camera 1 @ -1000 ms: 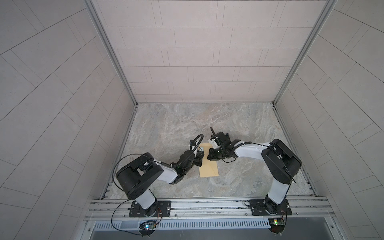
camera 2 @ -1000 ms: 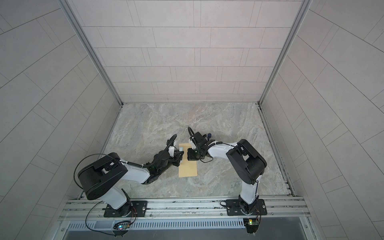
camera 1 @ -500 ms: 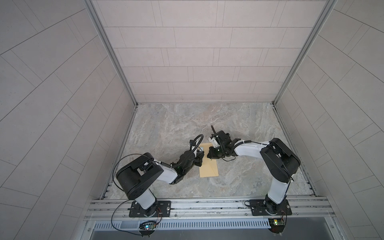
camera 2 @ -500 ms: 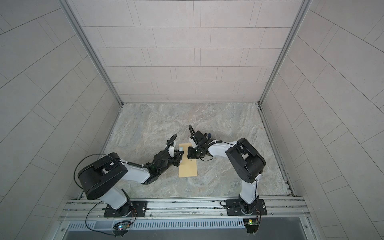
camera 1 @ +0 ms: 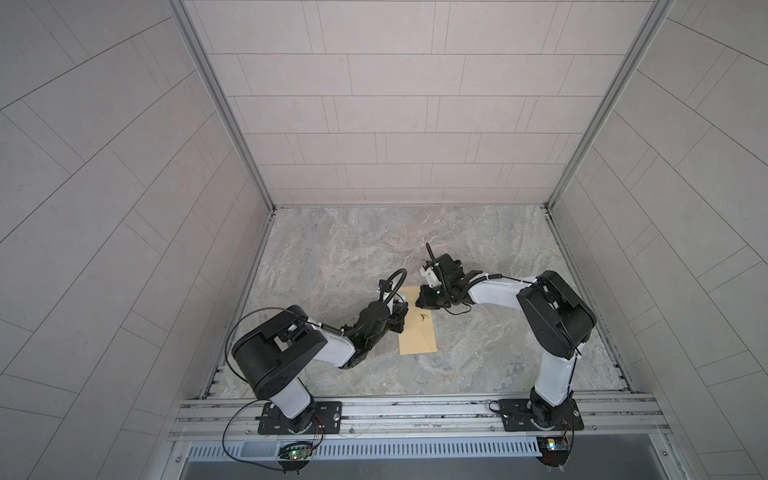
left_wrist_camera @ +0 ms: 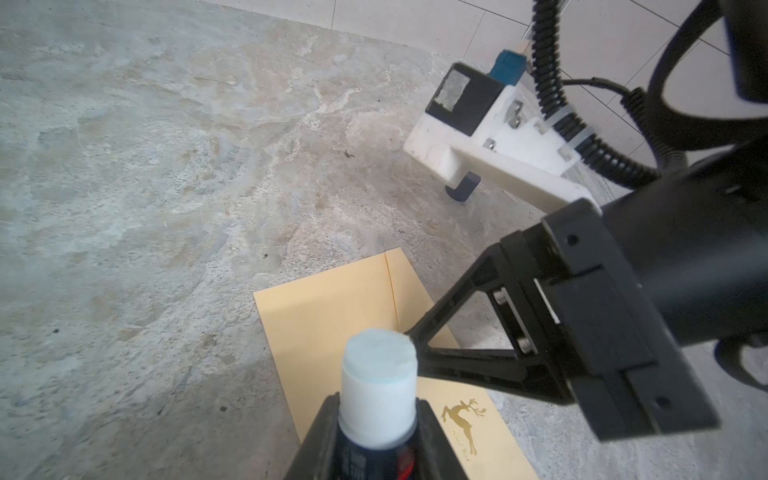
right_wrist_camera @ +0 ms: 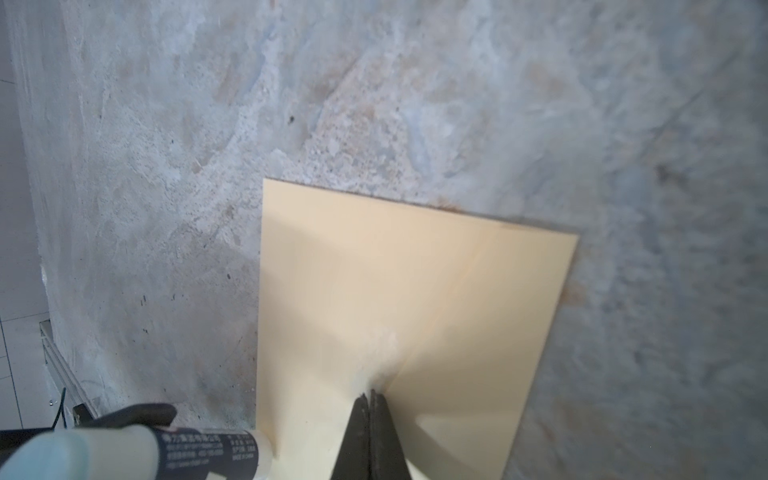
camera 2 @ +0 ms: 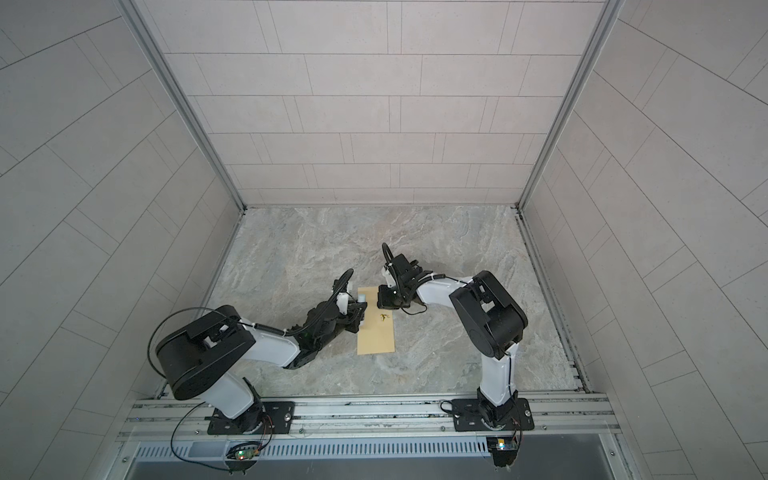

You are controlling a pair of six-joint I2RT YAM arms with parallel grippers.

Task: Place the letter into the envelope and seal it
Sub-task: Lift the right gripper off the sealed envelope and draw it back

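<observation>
The mustard-tan envelope (camera 1: 417, 334) (camera 2: 376, 336) lies flat on the marbled table, a small gold deer mark (left_wrist_camera: 463, 415) on its upper face. My right gripper (camera 1: 422, 304) (right_wrist_camera: 369, 395) is shut, and its tips rest on the envelope (right_wrist_camera: 415, 282) near its far end. My left gripper (camera 1: 400, 312) (left_wrist_camera: 376, 419) is shut on a glue stick (left_wrist_camera: 378, 382) (camera 2: 362, 297) with a white, pale-blue tip. It is held just above the envelope's left edge, beside the right fingers (left_wrist_camera: 440, 320). The letter is not visible in any view.
Tiled walls enclose the table on three sides. A metal rail (camera 1: 415, 409) carrying both arm bases runs along the front. Bare marbled tabletop (camera 1: 478, 241) stretches behind and to the right of the envelope.
</observation>
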